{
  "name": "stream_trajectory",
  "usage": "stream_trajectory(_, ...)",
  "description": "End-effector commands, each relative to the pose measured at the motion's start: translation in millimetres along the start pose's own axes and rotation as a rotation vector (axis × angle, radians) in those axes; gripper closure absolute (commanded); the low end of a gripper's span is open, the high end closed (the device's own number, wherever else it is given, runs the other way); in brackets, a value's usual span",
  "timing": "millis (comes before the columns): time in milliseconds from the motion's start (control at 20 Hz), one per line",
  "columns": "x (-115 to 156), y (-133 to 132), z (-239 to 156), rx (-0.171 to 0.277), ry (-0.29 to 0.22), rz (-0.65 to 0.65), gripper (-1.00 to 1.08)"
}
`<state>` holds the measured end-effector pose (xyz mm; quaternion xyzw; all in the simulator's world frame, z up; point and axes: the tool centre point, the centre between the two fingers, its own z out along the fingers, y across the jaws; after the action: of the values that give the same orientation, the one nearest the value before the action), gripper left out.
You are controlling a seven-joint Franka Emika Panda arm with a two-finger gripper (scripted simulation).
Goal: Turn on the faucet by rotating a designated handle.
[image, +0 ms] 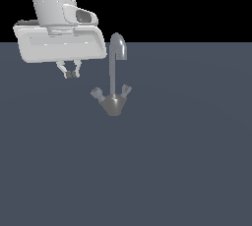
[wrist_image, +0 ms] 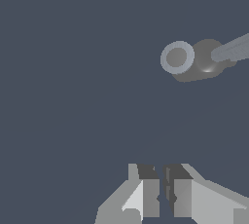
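The faucet (image: 113,103) stands on the dark floor, with a tall hooked spout (image: 117,48) rising from its cone base. The handle (image: 96,93), a stubby grey prong with a knob end, projects toward the exterior view's left. A paler forked prong (image: 126,90) projects to the right. My gripper (image: 72,74) hangs to the left of the handle and a little above it, apart from it. Its fingers are drawn together on nothing. In the wrist view the gripper (wrist_image: 163,191) shows with a thin gap between its fingers, and the faucet (wrist_image: 206,62) lies away from them.
A flat dark grey floor (image: 187,171) spreads all around the faucet. The arm's white wrist body (image: 59,43) fills the exterior view's upper left. The background above the floor is black.
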<state>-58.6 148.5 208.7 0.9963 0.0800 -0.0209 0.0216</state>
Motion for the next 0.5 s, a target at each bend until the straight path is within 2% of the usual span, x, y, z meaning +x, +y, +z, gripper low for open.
stream_trajectory(0,28,2,20,-0.031,0.044,-0.097,-0.01)
stream_trajectory(50,35,4,34,-0.049,0.049,-0.13,-0.11)
stream_trajectory(100,35,8,55,-0.076,0.046,-0.168,-0.37)
stream_trajectory(150,50,12,59,-0.078,0.071,-0.168,-0.66)
stream_trajectory(200,72,6,57,-0.103,0.122,-0.192,-0.72)
stream_trajectory(250,89,29,63,-0.106,0.136,-0.204,-0.77)
stream_trajectory(300,93,46,75,-0.144,0.133,-0.179,-0.87)
stream_trajectory(350,96,43,91,-0.146,0.146,-0.145,-0.89)
stream_trajectory(400,117,46,79,-0.148,0.202,-0.115,-0.84)
stream_trajectory(450,121,59,85,-0.143,0.208,-0.044,-0.8)
